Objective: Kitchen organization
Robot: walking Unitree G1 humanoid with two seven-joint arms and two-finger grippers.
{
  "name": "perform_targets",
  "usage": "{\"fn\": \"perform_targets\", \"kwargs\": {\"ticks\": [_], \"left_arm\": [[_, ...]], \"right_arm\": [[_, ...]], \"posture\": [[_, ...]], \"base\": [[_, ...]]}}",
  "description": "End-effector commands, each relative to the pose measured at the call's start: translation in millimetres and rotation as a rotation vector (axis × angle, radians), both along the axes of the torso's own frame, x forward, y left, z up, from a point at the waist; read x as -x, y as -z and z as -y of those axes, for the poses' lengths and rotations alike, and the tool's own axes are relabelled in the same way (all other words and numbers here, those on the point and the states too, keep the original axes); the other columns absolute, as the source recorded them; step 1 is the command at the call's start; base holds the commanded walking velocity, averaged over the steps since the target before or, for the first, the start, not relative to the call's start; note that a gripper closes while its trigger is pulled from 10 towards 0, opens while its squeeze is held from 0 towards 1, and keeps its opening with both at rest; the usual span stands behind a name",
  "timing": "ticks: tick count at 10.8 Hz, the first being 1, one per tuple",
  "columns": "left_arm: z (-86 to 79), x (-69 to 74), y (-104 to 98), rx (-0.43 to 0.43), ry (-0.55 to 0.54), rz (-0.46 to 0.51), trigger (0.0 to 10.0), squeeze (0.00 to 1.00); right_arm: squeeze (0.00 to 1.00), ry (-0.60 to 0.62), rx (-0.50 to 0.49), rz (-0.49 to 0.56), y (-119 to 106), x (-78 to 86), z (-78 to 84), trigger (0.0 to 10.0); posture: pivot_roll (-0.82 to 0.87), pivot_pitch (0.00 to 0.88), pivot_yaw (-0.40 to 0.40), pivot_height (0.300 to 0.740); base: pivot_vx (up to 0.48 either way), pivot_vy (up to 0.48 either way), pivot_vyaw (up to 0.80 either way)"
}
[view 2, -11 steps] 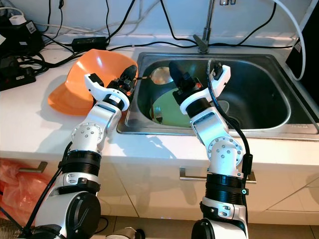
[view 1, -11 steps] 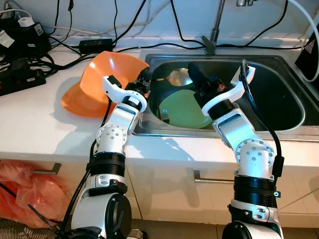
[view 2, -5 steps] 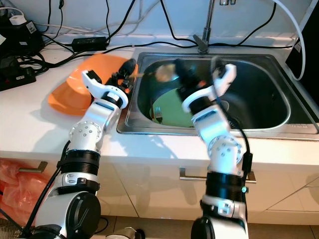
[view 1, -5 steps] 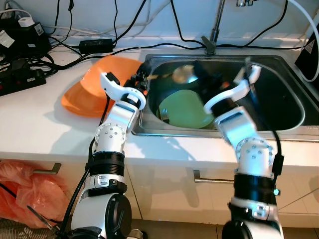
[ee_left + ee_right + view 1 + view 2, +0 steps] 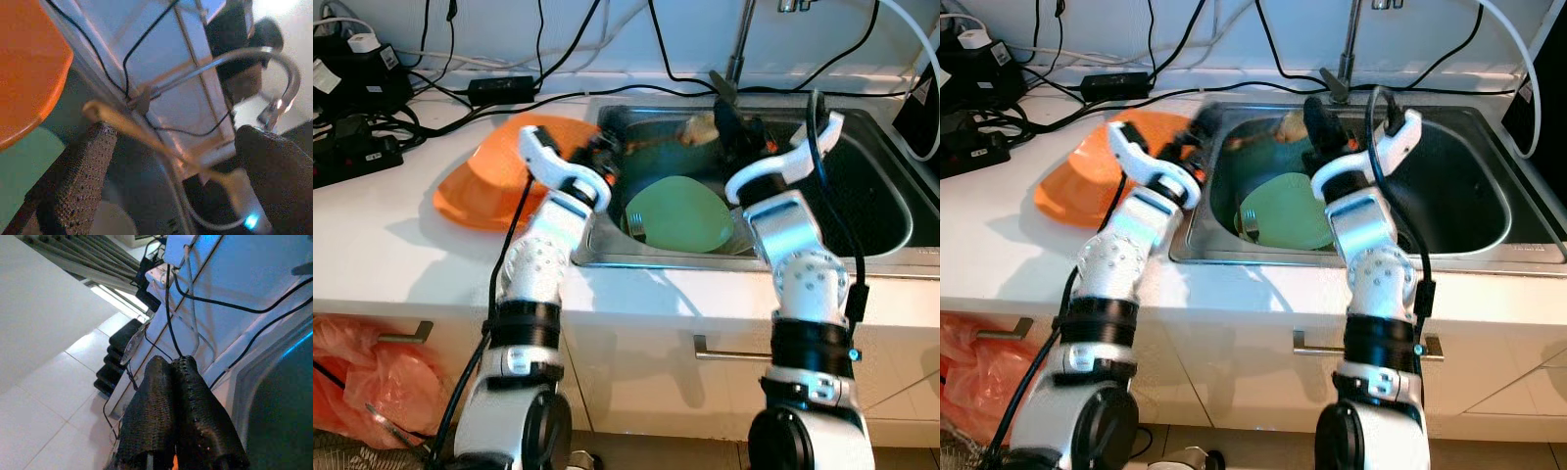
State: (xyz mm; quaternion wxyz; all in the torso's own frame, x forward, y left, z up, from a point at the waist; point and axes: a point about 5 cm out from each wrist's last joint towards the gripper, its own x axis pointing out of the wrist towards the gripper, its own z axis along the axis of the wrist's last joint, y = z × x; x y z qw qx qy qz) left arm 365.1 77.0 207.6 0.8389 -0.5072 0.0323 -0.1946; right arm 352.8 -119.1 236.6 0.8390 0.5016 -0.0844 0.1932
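A ladle with a wooden handle (image 5: 146, 139) and a metal bowl (image 5: 695, 128) hangs blurred above the steel sink (image 5: 862, 259). My right gripper (image 5: 724, 110) is by its bowl end, and its fingers (image 5: 168, 382) are pressed shut, apparently on the ladle. My left gripper (image 5: 607, 157) is at the sink's left rim. Its fingers (image 5: 73, 176) are spread wide open, and the handle's end rests against one of them. A green plate (image 5: 680, 215) lies in the sink below. An orange bowl (image 5: 489, 181) sits on the white counter to the left.
The faucet (image 5: 736, 49) rises behind the sink. Power strips, adapters and black cables (image 5: 352, 88) crowd the counter's back left. A fork (image 5: 1249, 227) lies beside the green plate. A red bag (image 5: 362, 372) hangs under the counter at the left.
The ladle moved a little right and toward the faucet with my right gripper. The orange bowl, propped up a second ago, now lies flatter on the counter.
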Motion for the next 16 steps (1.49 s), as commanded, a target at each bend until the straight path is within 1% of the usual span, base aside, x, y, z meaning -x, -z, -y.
{"fn": "perform_targets", "kwargs": {"ticks": [1,2,3,4,5,6,8,9,11,12,13,14,15,16], "left_arm": [[12.6,7.2,2.6,-0.057,0.037,0.016,10.0,1.0],[12.7,10.0,0.8,-0.115,0.039,0.047,10.0,1.0],[12.9,11.6,-1.3,-0.131,0.043,0.064,10.0,1.0],[14.2,15.1,-4.1,-0.198,0.06,0.108,10.0,1.0],[15.9,16.9,-4.9,-0.239,0.074,0.132,10.0,1.0],[20.1,21.6,-6.0,-0.345,0.115,0.198,10.0,1.0],[20.6,26.4,-1.2,-0.517,0.177,0.26,10.0,1.0],[18.8,27.0,-0.2,-0.576,0.195,0.278,10.0,1.0],[9.3,29.7,9.8,-0.809,0.287,0.272,10.0,1.0],[3.9,31.1,14.1,-0.867,0.325,0.261,10.0,0.98],[1.7,32.2,17.9,-0.899,0.351,0.258,10.0,0.84],[-2.3,33.2,19.9,-0.914,0.376,0.246,10.0,0.79],[-4.0,33.5,20.7,-0.92,0.382,0.242,10.0,0.78],[-4.5,34.4,21.7,-0.925,0.394,0.238,10.0,0.79]], "right_arm": [[0.0,0.014,0.0,0.023,-7.1,-2.5,0.9,0.0],[0.0,0.033,0.006,0.026,-7.4,-4.1,4.5,0.0],[0.0,0.044,0.009,0.027,-7.7,-5.1,7.6,0.0],[0.0,0.069,0.053,0.031,-6.6,-6.7,12.7,0.0],[0.0,0.084,0.084,0.03,-4.7,-7.3,15.3,0.0],[0.0,0.124,0.157,0.013,1.3,-8.6,21.3,0.0],[0.0,0.187,0.396,0.007,15.9,-10.4,29.4,0.0],[0.0,0.198,0.459,0.0,21.6,-11.3,32.0,0.0],[0.0,0.21,0.669,-0.067,47.2,-13.3,38.0,0.0],[0.0,0.204,0.711,-0.11,58.4,-13.8,39.1,0.0],[0.0,0.202,0.734,-0.12,63.3,-14.1,38.1,4.1],[0.0,0.187,0.746,-0.13,69.2,-13.7,34.0,4.2],[0.0,0.171,0.772,-0.138,73.4,-13.4,30.6,9.0],[0.0,0.162,0.786,-0.14,76.2,-13.1,28.0,10.0]], "posture": [[0.08,0.016,0.06,0.74],[0.09,0.017,0.061,0.74],[0.09,0.016,0.061,0.74],[0.09,0.015,0.061,0.74],[0.09,0.016,0.061,0.74],[0.09,0.015,0.06,0.74],[0.09,0.013,0.06,0.74],[0.09,0.013,0.06,0.74],[0.1,0.014,0.058,0.74],[0.1,0.014,0.056,0.74],[0.11,0.013,0.051,0.74],[0.11,0.015,0.049,0.74],[0.11,0.016,0.049,0.74],[0.11,0.016,0.049,0.74]], "base": [[0.0,0.0,0.0],[0.0,0.0,0.0],[0.0,0.0,0.0],[0.0,0.0,0.0],[0.0,0.0,0.0],[0.0,0.0,0.0],[0.0,0.0,0.0],[0.0,0.0,0.0],[0.0,0.0,0.0],[0.0,0.0,0.0],[0.0,0.0,0.0],[0.0,0.0,0.0],[0.0,0.0,0.0],[0.0,0.0,0.0]]}}
